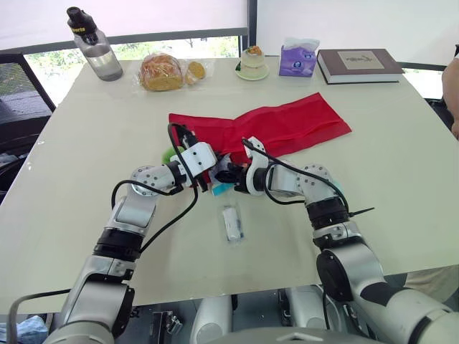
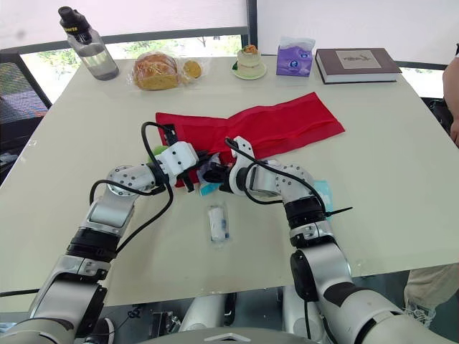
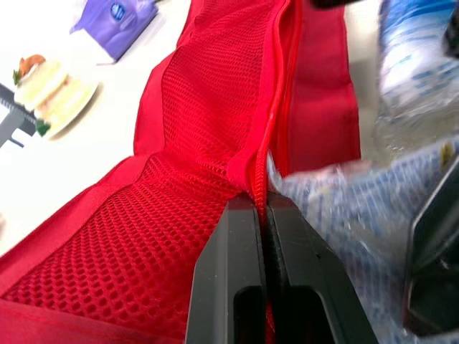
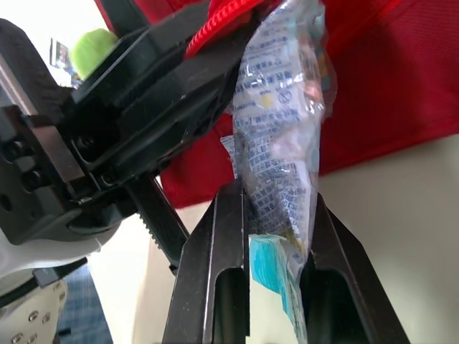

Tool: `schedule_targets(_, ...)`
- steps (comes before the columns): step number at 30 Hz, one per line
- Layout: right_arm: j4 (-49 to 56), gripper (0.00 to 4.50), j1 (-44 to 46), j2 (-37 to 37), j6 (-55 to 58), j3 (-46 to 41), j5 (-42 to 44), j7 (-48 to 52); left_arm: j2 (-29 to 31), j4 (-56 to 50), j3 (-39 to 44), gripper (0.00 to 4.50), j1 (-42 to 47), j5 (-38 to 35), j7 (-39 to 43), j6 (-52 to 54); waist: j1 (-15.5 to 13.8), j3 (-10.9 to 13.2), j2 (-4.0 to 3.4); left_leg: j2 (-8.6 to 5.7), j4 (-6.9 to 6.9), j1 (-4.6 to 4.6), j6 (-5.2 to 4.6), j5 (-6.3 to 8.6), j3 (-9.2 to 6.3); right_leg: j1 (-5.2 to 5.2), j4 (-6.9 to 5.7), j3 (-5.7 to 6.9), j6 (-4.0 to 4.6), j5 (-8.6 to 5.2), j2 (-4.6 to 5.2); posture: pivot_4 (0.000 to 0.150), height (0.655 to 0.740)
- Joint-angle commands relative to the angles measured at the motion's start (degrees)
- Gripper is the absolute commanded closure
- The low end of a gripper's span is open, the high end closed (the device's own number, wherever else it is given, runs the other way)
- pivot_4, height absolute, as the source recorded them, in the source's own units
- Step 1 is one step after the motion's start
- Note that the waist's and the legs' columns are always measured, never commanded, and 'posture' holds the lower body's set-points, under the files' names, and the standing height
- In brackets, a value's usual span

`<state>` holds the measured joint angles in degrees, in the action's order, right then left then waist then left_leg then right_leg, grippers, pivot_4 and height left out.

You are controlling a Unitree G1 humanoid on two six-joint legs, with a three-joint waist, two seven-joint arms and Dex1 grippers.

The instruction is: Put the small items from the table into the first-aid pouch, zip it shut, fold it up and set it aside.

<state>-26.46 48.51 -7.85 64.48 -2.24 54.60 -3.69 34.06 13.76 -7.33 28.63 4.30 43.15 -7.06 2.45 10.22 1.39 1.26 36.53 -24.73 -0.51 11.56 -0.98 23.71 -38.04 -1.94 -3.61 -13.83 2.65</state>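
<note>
A red first-aid pouch (image 1: pixel 287 123) lies unfolded and open across the middle of a pale table (image 1: pixel 401 186), with its mesh pocket facing up. The left gripper (image 3: pixel 262 215) is clenched on the zipper edge of the mesh pocket and holds it raised. Just beside it, the right gripper (image 4: pixel 276 208) grasps a clear plastic packet (image 4: pixel 283 122) with blue print, whose top end is at the lifted pocket edge. A small green item (image 1: pixel 167 153) sits by the pouch's left end. Another small wrapped item (image 1: pixel 231 223) lies on the table nearer the robot. Along the far edge stand a water bottle (image 1: pixel 95 49), bagged bread (image 1: pixel 161 72), a cake on a plate (image 1: pixel 252 61), a purple tissue pack (image 1: pixel 297 59) and a book (image 1: pixel 358 64).
</note>
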Motion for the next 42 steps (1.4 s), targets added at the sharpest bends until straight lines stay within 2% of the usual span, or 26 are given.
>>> schedule_targets(1,-1.7,4.35,1.4,-4.3,0.2,-1.5,-0.8,2.3,-0.8,-2.9,-0.6,4.39,1.0,-1.1,1.3,-2.8,0.0,0.0,0.00,0.00,0.00,0.00,0.00,0.00,0.00,0.00,0.00,0.00,0.00,0.00,0.00,0.150,0.7400)
schedule_targets(10,-10.1,4.35,8.5,-4.2,-6.9,-9.8,-1.9,3.8,0.0,-6.4,0.0,4.39,-3.3,-1.7,3.3,-1.0,0.0,0.0,-0.02,0.01,0.00,0.07,0.00,0.00,-0.03,-0.05,-0.03,0.03,0.01,0.00,-0.02,0.150,0.7400)
schedule_targets(17,-12.3,4.35,10.3,-6.4,-11.6,-15.6,0.5,1.0,-0.2,-6.5,0.0,4.39,-4.1,-1.6,3.2,-0.4,-0.1,0.0,-0.02,0.00,-0.01,0.02,0.00,0.00,-0.03,-0.05,0.01,0.04,0.01,0.01,0.00,0.150,0.7400)
schedule_targets(24,-9.1,4.35,8.4,-7.6,-14.3,-13.7,0.0,-0.1,-1.3,-4.3,0.0,4.39,-3.0,-2.2,3.0,-0.1,-0.1,0.0,-0.03,0.00,-0.01,0.03,0.00,0.00,-0.04,-0.05,0.00,0.05,0.01,0.01,-0.01,0.150,0.7400)
schedule_targets(38,7.2,4.35,-0.7,-4.6,-3.4,-5.0,-2.9,0.8,-1.9,4.5,1.7,4.39,0.8,-4.6,3.5,-2.8,0.0,0.0,-0.04,-0.01,-0.03,-0.03,0.00,0.00,-0.11,-0.02,0.02,0.12,0.01,0.01,0.00,0.150,0.7400)
schedule_targets(39,7.6,3.36,-1.0,-4.6,-3.2,-5.0,-3.2,0.7,-2.0,4.8,1.6,4.50,0.9,-4.7,3.6,-3.1,0.1,0.0,-0.04,-0.01,-0.03,-0.02,0.00,0.00,-0.12,-0.02,0.00,0.13,0.01,0.01,0.00,0.150,0.7400)
schedule_targets(40,8.0,3.06,-1.3,-4.6,-3.1,-5.0,-3.4,0.5,-2.1,5.1,1.5,4.50,1.0,-4.7,3.8,-3.4,0.1,0.0,-0.04,-0.01,-0.03,-0.01,0.00,0.00,-0.12,-0.01,0.00,0.13,0.01,0.01,-0.01,0.150,0.7400)
schedule_targets(42,8.5,2.18,-1.6,-4.9,-3.0,-5.2,-3.6,0.3,-2.2,5.6,1.4,4.50,1.1,-4.7,4.0,-3.8,0.1,0.0,-0.04,0.00,-0.03,-0.01,0.00,0.00,-0.17,-0.02,-0.01,0.17,0.01,0.00,-0.02,0.150,0.7400)
